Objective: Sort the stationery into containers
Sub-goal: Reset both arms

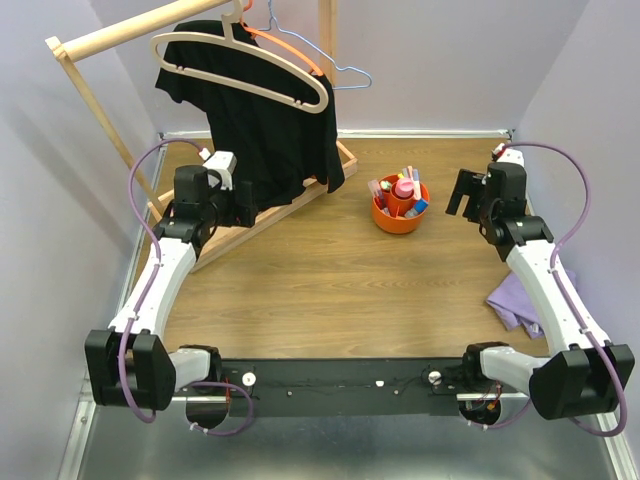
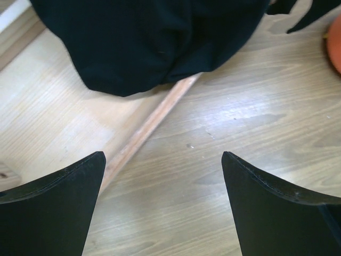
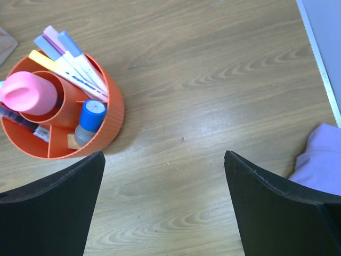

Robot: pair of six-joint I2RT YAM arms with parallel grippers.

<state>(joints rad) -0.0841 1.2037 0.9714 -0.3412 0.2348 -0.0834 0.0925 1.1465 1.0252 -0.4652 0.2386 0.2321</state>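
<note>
The round orange organiser (image 1: 398,212) stands on the wooden table right of centre, its wall (image 3: 109,120) at the left of the right wrist view. Inside it are several slim pens (image 3: 69,58), a stubby pink tube (image 3: 27,94) in the central cup, and a blue-capped marker (image 3: 91,118). My right gripper (image 1: 462,197) hangs open just right of the organiser, with bare wood between its fingers (image 3: 277,208). My left gripper (image 1: 240,207) is open at the left, beside the dark shirt, nothing between its fingers (image 2: 274,213).
A black shirt (image 1: 255,110) hangs on an orange hanger (image 1: 245,62) from a wooden rack; the rack's base rail (image 2: 146,130) lies just ahead of the left gripper. A purple cloth (image 1: 515,300) lies near the right edge. Grey walls surround the table.
</note>
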